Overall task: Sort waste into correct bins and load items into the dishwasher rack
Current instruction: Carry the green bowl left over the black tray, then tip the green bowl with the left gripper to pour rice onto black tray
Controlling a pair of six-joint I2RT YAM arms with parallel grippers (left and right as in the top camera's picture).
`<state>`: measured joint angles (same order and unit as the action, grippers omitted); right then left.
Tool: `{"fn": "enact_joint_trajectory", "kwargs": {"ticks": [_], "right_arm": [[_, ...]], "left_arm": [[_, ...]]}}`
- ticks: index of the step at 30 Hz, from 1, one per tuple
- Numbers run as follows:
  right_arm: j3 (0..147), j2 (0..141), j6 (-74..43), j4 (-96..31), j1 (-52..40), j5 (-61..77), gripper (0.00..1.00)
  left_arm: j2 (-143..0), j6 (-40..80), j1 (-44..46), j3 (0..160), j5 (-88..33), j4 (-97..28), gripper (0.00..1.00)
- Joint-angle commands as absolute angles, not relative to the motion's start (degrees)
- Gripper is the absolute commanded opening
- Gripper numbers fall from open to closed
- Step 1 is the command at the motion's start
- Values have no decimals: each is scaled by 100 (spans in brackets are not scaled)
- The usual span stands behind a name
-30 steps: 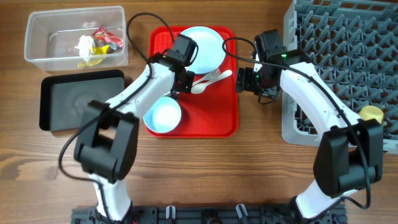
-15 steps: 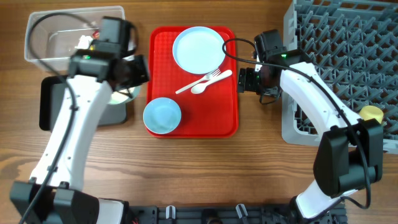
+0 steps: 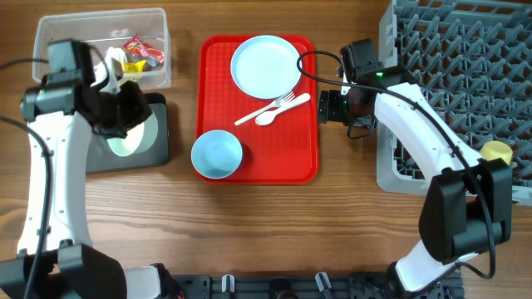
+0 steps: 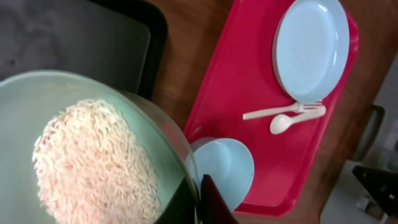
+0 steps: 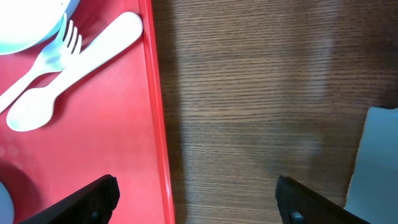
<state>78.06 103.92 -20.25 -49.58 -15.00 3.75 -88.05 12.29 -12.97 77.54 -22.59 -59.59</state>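
Left fingers [image 4: 210, 198]: closed on the rim of a pale green bowl [image 4: 22, 118], which is held up by that edge.
Held bowl: seen from overhead above the black tray [image 3: 160, 137], near the tray's middle; it is held clear of the tray.
Rice grains [image 4: 93, 162]: heaped inside the held bowl, covering much of its bottom.
Right fingers [image 5: 93, 198]: spread wide apart with nothing between them; bare counter [image 5: 249, 112] is seen below.
Right arm position: the fingers are placed over the strip of counter between the red serving tray [image 3: 291, 149] and the dishwasher rack [image 3: 465, 75], just beside the tray's right edge.
Clear tub [image 3: 51, 50]: set at the far left of the counter, behind the black tray; red and yellow wrappers [image 3: 138, 50] are lying in it, with a white tissue [image 3: 114, 60] partly hidden by the left arm.
Plate [image 3: 265, 66]: laid flat at the far end of the red serving tray.
Fork [image 3: 281, 103] and spoon [image 3: 264, 119]: laid side by side on the serving tray, just in front of the plate.
Second bowl [image 3: 217, 154]: standing upright and empty at the tray's near left corner.
Yellow cup [image 3: 497, 152]: lodged at the near edge of the rack, partly hidden by the right arm.
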Motion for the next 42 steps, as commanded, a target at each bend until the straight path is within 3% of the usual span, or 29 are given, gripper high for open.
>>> {"fn": "enact_joint_trajectory", "kwargs": {"ticks": [1,9,28,42], "right_arm": [[7815,10274,-1953,-4980,-1514,259,86],[7815,10274,-1951,-5089,-1514,255,86],[7815,10274,-1955,-5177,-1514,257,86],[7815,10274,-1949,-5216,-1514,257,86]], "left_arm": [[-8700,620,-1798,7085,-3721,-5459,4],[-8700,292,-2545,6053,-4936,-4287,4],[-8700,-283,-4007,5983,-8289,-3874,4],[-8702,-281,-4392,5983,-8962,-3780,4]]}}
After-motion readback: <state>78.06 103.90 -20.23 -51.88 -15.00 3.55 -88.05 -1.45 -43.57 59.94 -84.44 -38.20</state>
